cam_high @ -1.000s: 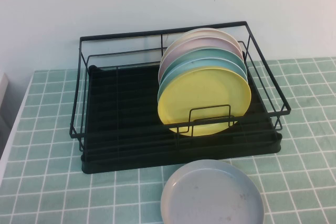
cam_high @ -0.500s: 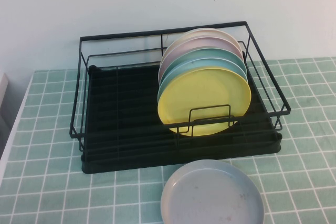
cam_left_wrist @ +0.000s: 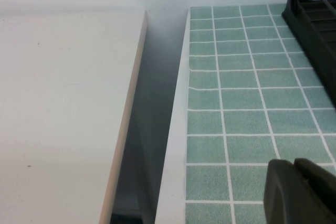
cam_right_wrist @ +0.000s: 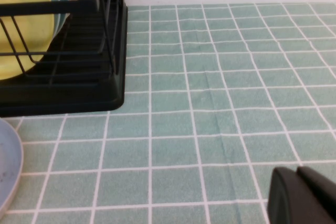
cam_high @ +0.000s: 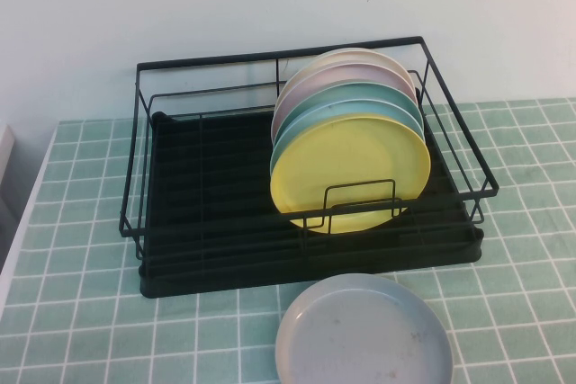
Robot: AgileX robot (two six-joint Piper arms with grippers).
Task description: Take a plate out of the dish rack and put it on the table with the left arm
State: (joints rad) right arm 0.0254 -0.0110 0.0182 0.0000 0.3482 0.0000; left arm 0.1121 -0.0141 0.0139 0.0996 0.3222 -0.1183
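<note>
The pale-yellow plate (cam_high: 351,171) stands on edge at the front of a row of plates in the black wire dish rack (cam_high: 225,188), on the mint-green tiled table (cam_high: 81,249); its edge also shows in the right wrist view (cam_right_wrist: 23,24). Neither arm shows in the high view. My left gripper (cam_left_wrist: 295,165) is shut and empty above the table's left edge, with a corner of the rack (cam_left_wrist: 314,22) beyond it. My right gripper (cam_right_wrist: 299,174) is shut and empty above the tiles to the right of the rack (cam_right_wrist: 79,74).
A grey-lavender plate (cam_high: 364,332) lies flat on the table in front of the rack and shows in the right wrist view (cam_right_wrist: 8,166). Light-blue, green and pink plates (cam_high: 346,87) stand behind the yellow one. A white surface (cam_left_wrist: 63,114) lies beyond a gap left of the table.
</note>
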